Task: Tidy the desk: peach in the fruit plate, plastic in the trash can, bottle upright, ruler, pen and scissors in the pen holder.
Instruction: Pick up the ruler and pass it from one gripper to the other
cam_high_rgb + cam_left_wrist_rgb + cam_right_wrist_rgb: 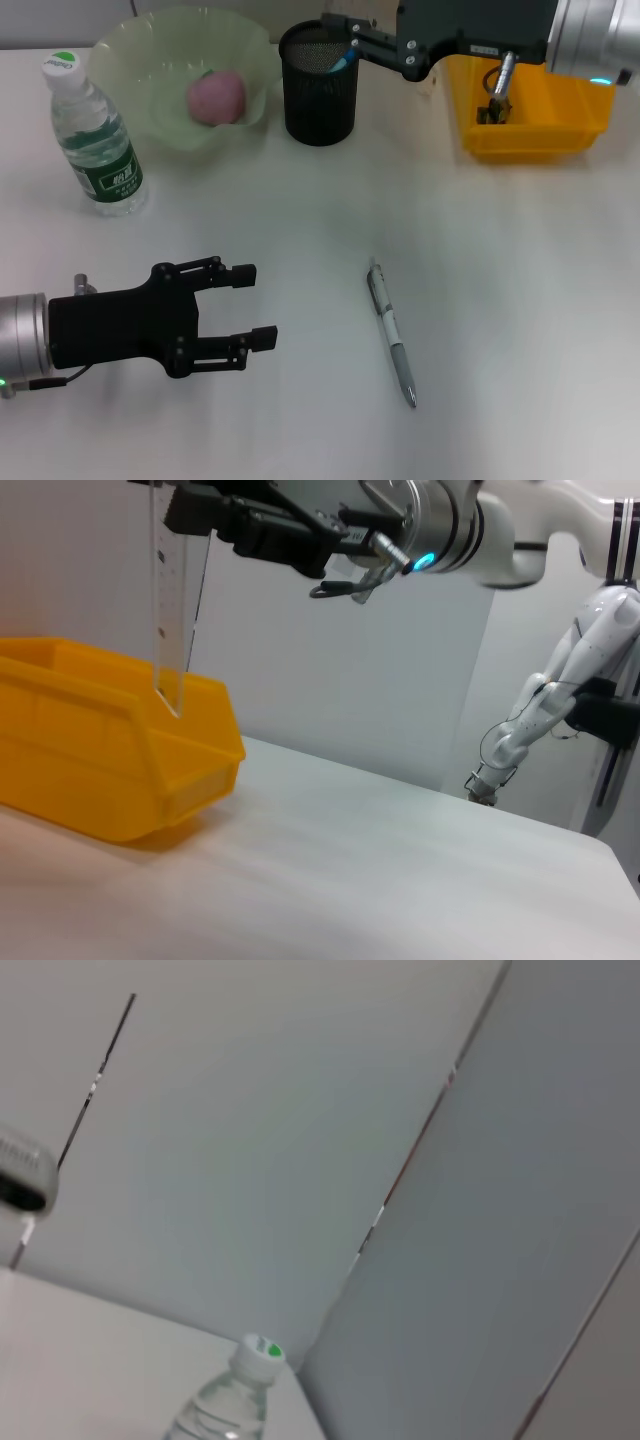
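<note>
My right gripper [338,36] hovers over the rim of the black mesh pen holder [318,100]. The left wrist view shows it [190,518] shut on a clear ruler [175,620] that hangs straight down. A blue piece [345,60] shows at the holder's rim; what it is I cannot tell. The pen [392,332] lies on the table right of centre. The peach [216,96] sits in the green fruit plate [130,60]. The bottle [95,135] stands upright at the left, its cap [262,1348] also in the right wrist view. My left gripper [255,305] rests open low at the front left. Scissors and plastic are out of view.
The yellow trash can [545,125] stands at the back right, beneath my right arm, and shows in the left wrist view as well [100,770]. A second white robot [560,700] stands beyond the table's far edge.
</note>
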`<state>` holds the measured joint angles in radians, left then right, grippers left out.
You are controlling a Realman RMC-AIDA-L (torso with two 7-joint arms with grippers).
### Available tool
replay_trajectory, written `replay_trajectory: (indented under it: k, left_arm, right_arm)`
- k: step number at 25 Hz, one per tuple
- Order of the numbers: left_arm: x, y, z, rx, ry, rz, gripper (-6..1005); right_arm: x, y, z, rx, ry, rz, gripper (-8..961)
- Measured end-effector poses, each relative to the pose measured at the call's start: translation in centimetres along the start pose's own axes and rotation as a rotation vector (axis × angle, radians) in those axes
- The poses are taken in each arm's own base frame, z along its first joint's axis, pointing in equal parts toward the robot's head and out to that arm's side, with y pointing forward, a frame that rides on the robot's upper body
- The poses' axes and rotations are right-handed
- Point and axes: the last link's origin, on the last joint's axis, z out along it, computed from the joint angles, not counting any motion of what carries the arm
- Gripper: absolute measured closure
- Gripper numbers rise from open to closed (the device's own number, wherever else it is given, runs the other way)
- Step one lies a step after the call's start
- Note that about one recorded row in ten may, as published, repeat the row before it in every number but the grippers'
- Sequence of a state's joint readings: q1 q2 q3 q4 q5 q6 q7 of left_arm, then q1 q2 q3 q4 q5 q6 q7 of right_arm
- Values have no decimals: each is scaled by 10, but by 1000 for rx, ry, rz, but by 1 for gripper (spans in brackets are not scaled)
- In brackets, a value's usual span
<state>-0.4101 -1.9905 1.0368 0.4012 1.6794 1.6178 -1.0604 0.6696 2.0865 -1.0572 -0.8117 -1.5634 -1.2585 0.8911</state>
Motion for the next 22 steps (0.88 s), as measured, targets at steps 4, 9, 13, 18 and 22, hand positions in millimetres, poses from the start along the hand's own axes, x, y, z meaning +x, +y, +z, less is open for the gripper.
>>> replay_trajectory:
  k: [4, 9, 13, 18, 22]
  left_arm:
    - [3, -1, 2, -7, 3, -13, 200]
    - [7, -4, 3, -5, 8, -33, 200]
    - [9, -5, 5, -6, 12, -50, 200]
    - [12, -7, 6, -5, 16, -67, 200]
    - [13, -7, 7, -8, 21, -74, 200]
  right_arm:
    - [6, 6, 8, 22, -12, -96, 574]
    - [15, 20, 23, 65, -27, -275, 574]
    - [19, 29, 35, 151, -63, -397, 573]
    - [23, 33, 47, 174, -60, -415, 572]
    - [24, 33, 52, 163, -49, -405, 572]
